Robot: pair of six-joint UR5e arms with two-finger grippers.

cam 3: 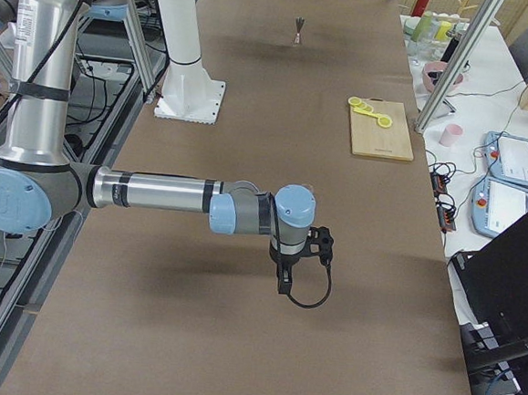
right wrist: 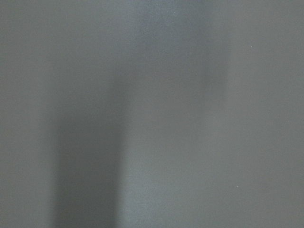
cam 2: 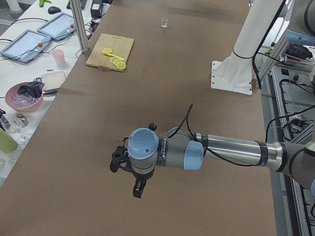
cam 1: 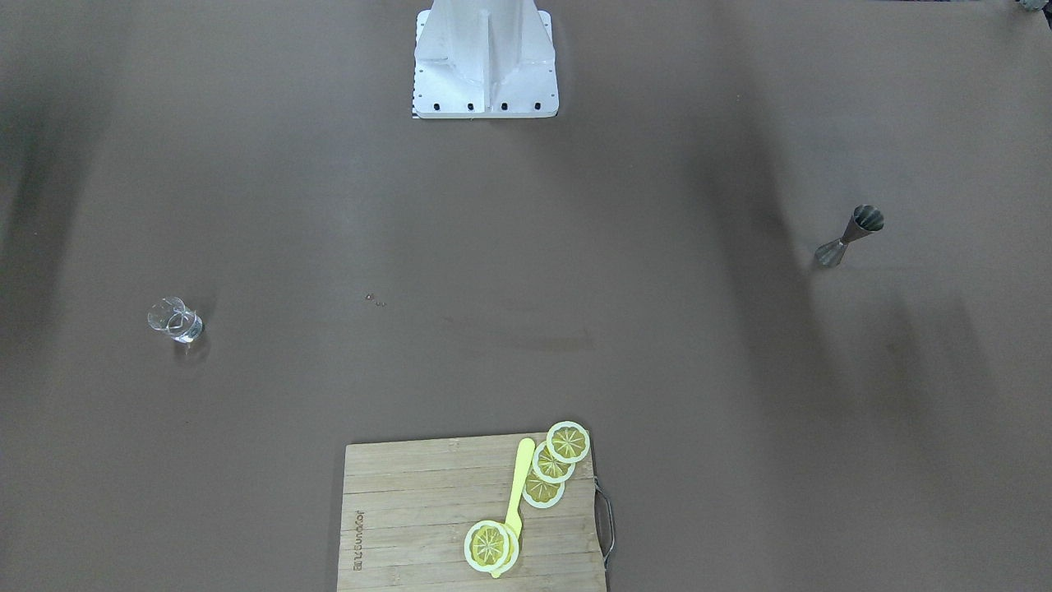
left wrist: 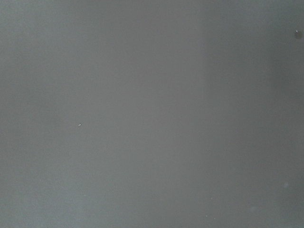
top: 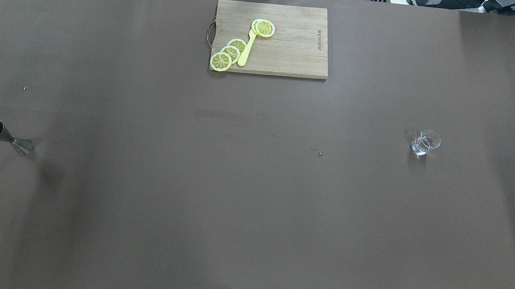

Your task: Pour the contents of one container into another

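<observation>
A steel jigger (cam 1: 851, 234) stands upright on the brown table on my left side, also seen in the overhead view (top: 5, 137) and far off in the right side view (cam 3: 298, 31). A small clear glass (cam 1: 175, 321) stands on my right side (top: 425, 142) (cam 2: 164, 22). My left gripper (cam 2: 137, 184) hangs over the table's left end and my right gripper (cam 3: 285, 280) over its right end. Both show only in the side views, so I cannot tell if they are open or shut. Both wrist views show only bare table.
A wooden cutting board (top: 290, 48) with lemon slices (top: 228, 54) and a yellow knife (top: 247, 49) lies at the far middle edge. The white robot base (cam 1: 485, 62) stands at the near middle. Cluttered benches with tablets and bowls (cam 2: 25, 93) flank the far side.
</observation>
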